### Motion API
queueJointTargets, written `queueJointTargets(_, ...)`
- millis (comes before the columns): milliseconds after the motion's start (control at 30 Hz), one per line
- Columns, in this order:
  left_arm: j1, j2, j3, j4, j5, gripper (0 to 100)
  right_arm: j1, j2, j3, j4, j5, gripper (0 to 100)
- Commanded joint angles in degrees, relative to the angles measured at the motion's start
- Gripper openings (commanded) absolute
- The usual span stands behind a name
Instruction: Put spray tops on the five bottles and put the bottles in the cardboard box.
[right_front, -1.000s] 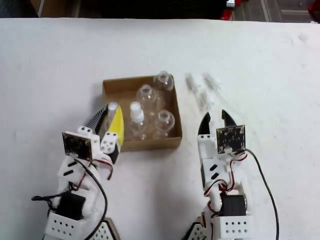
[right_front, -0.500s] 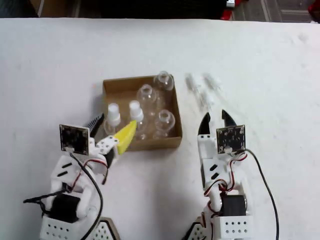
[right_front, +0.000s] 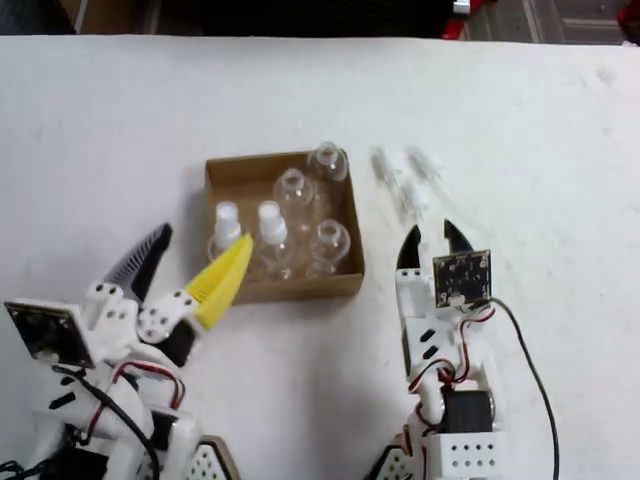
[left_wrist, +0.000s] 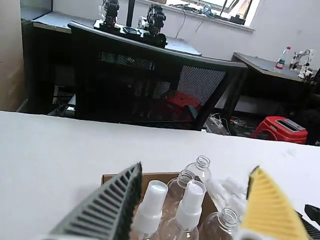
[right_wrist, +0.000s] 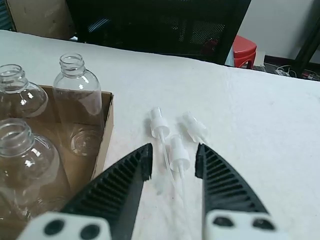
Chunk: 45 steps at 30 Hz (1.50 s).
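High view: left gripper (right_front: 200, 240) has drawn back to 7 o'clock of the brown cardboard box (right_front: 300, 287), jaws now wide and empty. A second ago they closed round a capped bottle. Five clear plastic bottles (right_front: 328, 240) stand inside the box. Right gripper (right_front: 430, 232) unmoved at 4 o'clock, jaws partly open, empty.

Left wrist view: two bottles carry white spray tops (left_wrist: 150, 202); three are uncapped.

Right wrist view: three loose spray tops lie on the white table (right_wrist: 260, 115), 3 o'clock of the box.

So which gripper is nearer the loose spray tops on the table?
Right. The right gripper sits open just short of the spray tops. The left gripper is open at the cardboard box's opposite side, farther off.
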Motion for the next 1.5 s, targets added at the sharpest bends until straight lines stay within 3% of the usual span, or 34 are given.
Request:
queueJointTargets(0, -0.66, 2.07, -3.43, 1.32, 2.46, 30, 0.57, -0.22, 0.44, -0.92, 0.62, 12.8)
queueJointTargets(167, -1.27, 10.86, -7.74, 1.76, 3.87, 16, 0.57, -0.22, 0.44, -0.92, 0.09, 13.1)
queueJointTargets(333, -6.29, 22.02, -16.18, 2.81, 3.87, 2, 0.31, -0.22, 0.44, -0.92, 0.0, 13.1)
queueJointTargets(567, -14.81, 34.68, -23.21, 6.68, 3.52, 2, 0.22, -0.22, 0.44, -1.1, 0.09, 13.1)
queueJointTargets(800, -26.15, 43.91, -17.49, -4.92, 3.52, 2, 0.13, -0.22, 0.44, -1.27, 0.09, 13.1)
queueJointTargets(1100, -19.82, 44.26, -0.26, -19.96, 3.08, 2, 0.66, -0.22, 0.18, -1.1, 0.62, 13.1)
queueJointTargets(1267, -16.48, 44.26, 5.36, -27.16, -8.26, 6, 2.15, 0.22, -1.23, -0.84, 0.62, 13.1)
queueJointTargets(1467, -15.78, 44.26, 11.6, -37.45, -8.7, 7, 1.63, 0.31, -8.7, 5.67, 0.35, 13.1)
